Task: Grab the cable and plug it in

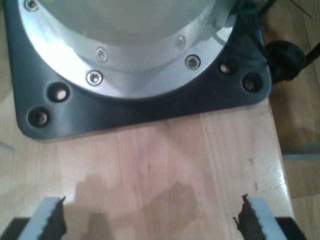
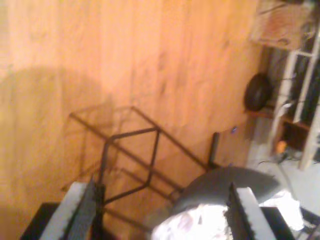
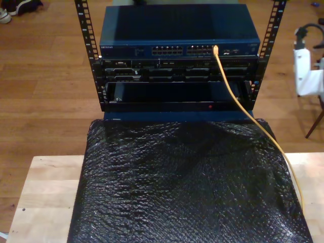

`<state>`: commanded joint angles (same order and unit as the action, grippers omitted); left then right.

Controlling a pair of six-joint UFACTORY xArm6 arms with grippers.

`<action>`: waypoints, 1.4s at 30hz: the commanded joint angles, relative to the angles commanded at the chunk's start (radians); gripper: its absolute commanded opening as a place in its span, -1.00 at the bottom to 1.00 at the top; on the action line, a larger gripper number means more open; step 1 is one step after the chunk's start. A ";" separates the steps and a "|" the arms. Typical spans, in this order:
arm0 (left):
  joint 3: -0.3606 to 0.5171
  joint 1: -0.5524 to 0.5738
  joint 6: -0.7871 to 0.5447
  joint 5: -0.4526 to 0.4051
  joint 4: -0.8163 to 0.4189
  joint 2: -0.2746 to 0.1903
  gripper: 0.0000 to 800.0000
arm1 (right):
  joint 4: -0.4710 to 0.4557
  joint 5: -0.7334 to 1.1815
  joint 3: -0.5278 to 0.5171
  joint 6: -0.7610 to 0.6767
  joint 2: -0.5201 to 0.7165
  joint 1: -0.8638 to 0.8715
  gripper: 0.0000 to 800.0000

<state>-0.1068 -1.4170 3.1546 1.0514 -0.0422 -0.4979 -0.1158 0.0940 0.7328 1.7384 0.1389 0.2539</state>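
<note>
The yellow cable (image 3: 226, 76) shows in the exterior view. Its upper end sits at a port on the front of the blue switch (image 3: 177, 30). From there it runs down over the black mat (image 3: 187, 187) and leaves the view at the exterior view's lower right. My first gripper (image 1: 152, 220) is open above a bare wooden table (image 1: 165, 160), with nothing between its fingers. My second gripper (image 2: 162, 215) is also open, held over a wooden floor (image 2: 150, 55) and holding nothing. The cable's plug is too small to make out.
A black rack (image 3: 177, 91) holds the switch and other units. A white arm part (image 3: 306, 73) stands at the exterior view's right edge. An arm's black base plate (image 1: 150, 117) with a metal ring lies ahead of my first gripper. A black wire frame (image 2: 130, 155) stands below my second gripper.
</note>
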 joint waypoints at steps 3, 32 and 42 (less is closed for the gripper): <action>0.000 0.000 0.000 0.000 0.000 0.000 1.00 | 0.002 0.104 0.017 0.061 0.011 0.051 0.81; 0.000 0.000 0.000 0.000 0.000 0.000 1.00 | 0.104 0.931 -0.080 0.637 0.344 0.479 0.99; 0.000 0.000 0.000 0.000 0.000 0.000 1.00 | 0.103 1.062 -0.170 0.867 0.459 0.706 0.99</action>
<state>-0.1068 -1.4170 3.1546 1.0514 -0.0422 -0.4979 -0.0130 1.1558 0.5625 2.6053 0.5976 0.9597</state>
